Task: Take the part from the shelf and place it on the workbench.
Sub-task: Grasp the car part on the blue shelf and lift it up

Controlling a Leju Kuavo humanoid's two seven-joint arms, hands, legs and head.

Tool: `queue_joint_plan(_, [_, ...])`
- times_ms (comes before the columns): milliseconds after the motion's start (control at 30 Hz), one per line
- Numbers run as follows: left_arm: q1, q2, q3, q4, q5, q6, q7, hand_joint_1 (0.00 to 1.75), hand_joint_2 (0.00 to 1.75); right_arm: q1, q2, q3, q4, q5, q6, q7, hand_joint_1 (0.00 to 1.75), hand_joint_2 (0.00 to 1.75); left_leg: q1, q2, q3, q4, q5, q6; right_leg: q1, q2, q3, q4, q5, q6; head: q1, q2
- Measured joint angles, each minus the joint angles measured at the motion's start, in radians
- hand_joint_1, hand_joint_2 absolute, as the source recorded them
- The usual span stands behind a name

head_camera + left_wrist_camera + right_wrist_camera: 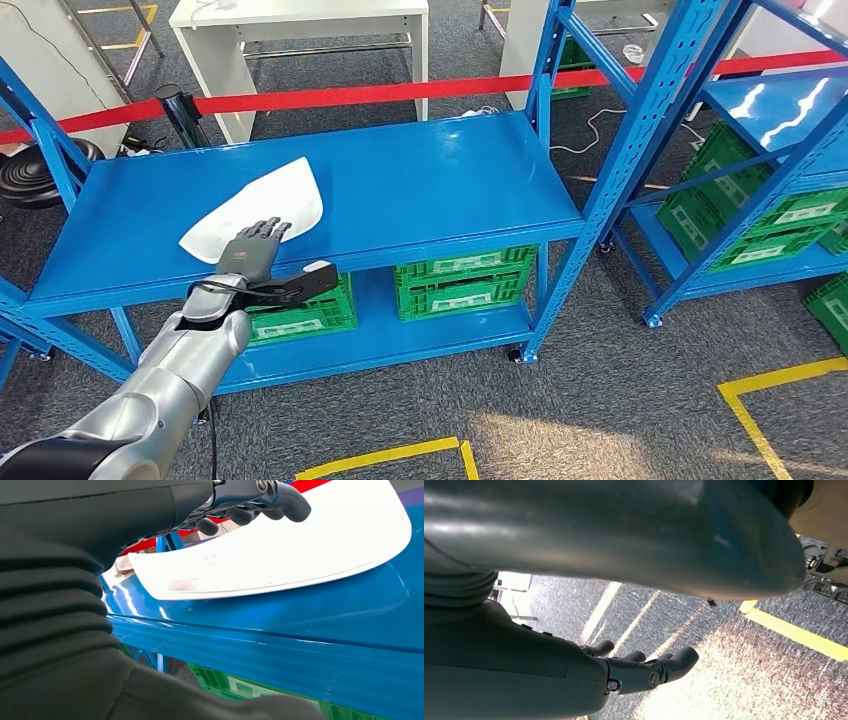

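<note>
part [262, 203] white, flat, curved-edged

A blue metal shelf [430, 180] stands on grey carpet floor [600, 410]. On its upper deck, toward the front left, lies a flat white part [270, 205]. Green plastic crates [465, 280] sit side by side on the lower deck.

Glossy painted-metal shelf [420, 190]; smooth white part [270, 205], perhaps plastic.
</note>
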Motion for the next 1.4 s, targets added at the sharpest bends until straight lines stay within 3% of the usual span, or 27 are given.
queue_joint_plan(567, [0.007, -0.005, -0.012, 0.000, -0.007, 0.100, 0.069, 0.00, 1.75, 0.000, 0.000, 0.000, 0.000, -0.002, -0.002, 0.000, 0.00, 0.00, 0.000, 0.000, 0.000, 0.000, 0.000, 0.000, 0.000, 0.000, 0.000, 0.000, 0.000, 0.000, 0.000, 0.000])
queue_joint_plan(867, [0.009, -0.004, -0.012, 0.000, -0.026, 0.247, 0.141, 0.00, 1.75, 0.000, 0.000, 0.000, 0.000, 0.000, -0.002, 0.000, 0.00, 0.00, 0.000, 0.000, 0.000, 0.000, 0.000, 0.000, 0.000, 0.000, 0.000, 0.000, 0.000, 0.000, 0.000, 0.000])
queue_joint_plan(1400, [0.026, -0.008, -0.012, 0.002, -0.030, 0.312, 0.167, 0.00, 1.75, 0.000, 0.000, 0.000, 0.000, -0.001, -0.005, 0.000, 0.00, 0.00, 0.000, 0.000, 0.000, 0.000, 0.000, 0.000, 0.000, 0.000, 0.000, 0.000, 0.000, 0.000, 0.000, 0.000])
